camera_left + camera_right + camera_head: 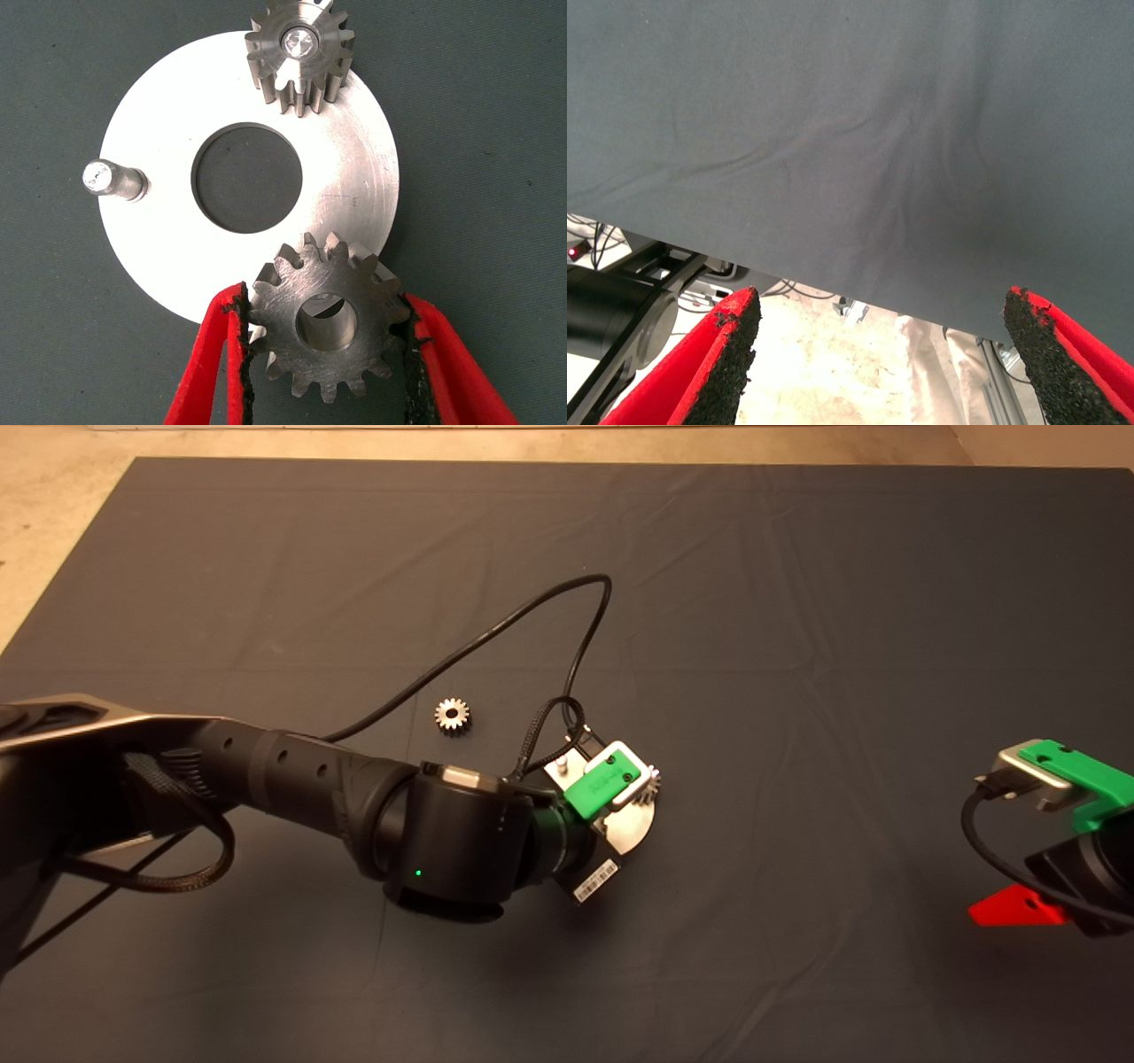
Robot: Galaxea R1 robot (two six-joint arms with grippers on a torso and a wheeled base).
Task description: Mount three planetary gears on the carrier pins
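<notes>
The shiny carrier disc (345,190) lies on the mat, and part of it shows under my left wrist in the head view (631,825). One planetary gear (299,53) sits on a pin at the disc's rim and also shows in the head view (649,786). One bare carrier pin (111,177) stands upright; it is also in the head view (560,763). My left gripper (328,354) is shut on a second gear (328,323), held over the disc's rim. The third pin is hidden by it. A third gear (452,714) lies loose on the mat. My right gripper (886,354) is open and parked at the lower right of the head view (1019,908).
A black cable (532,629) loops over the mat behind the left wrist, near the loose gear. The dark mat (797,646) has slight wrinkles. The right wrist view shows the mat's edge and the floor beyond.
</notes>
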